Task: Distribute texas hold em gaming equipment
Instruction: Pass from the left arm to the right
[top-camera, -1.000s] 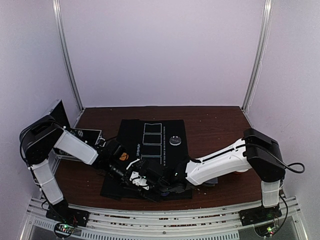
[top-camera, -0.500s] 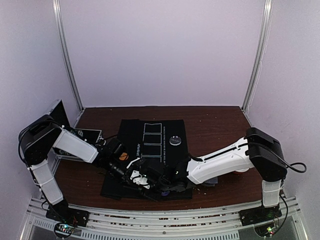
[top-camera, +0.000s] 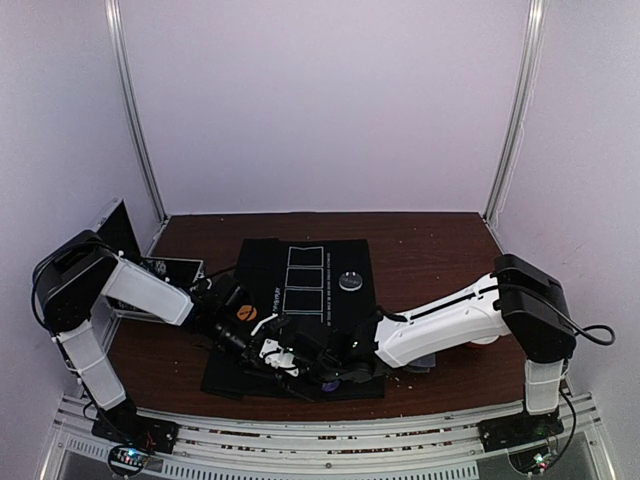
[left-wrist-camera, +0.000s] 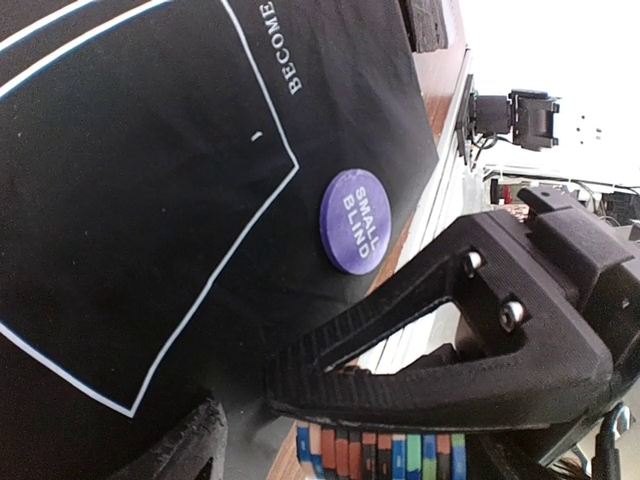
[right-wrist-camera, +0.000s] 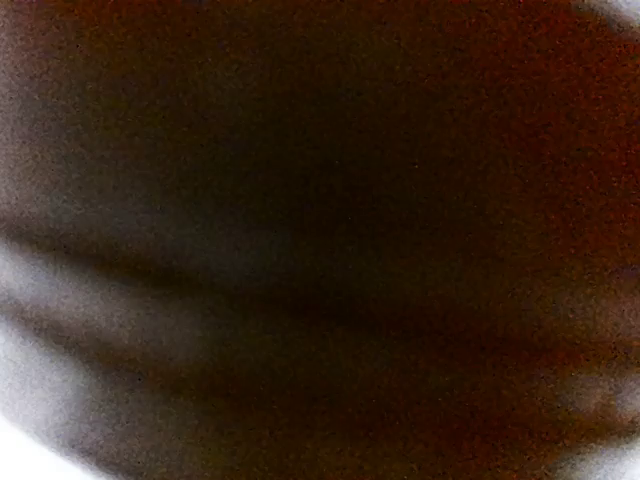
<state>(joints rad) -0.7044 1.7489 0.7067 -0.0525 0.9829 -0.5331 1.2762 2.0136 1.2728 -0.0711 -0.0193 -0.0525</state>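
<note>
At near edge of dark brown wooden table (top-camera: 430, 250), over black fabric mat with white outlined boxes (top-camera: 255, 262): left claw (left-wrist-camera: 240, 420) and right claw (top-camera: 312, 366), low and close together.

Left claw: spread open; row of edge-on poker chips in blue, orange, black and green (left-wrist-camera: 380, 452) just beside one finger (left-wrist-camera: 420, 395), contact not determinable. Right claw: state not determinable, wrist view dark and blurred. Round purple disc lettered SMALL BLIND (left-wrist-camera: 354, 220): flat on mat, just outside a white box line, near both claws. Round black-silver disc (top-camera: 350, 281): flat on mat right of boxes, apart from claws.
</note>
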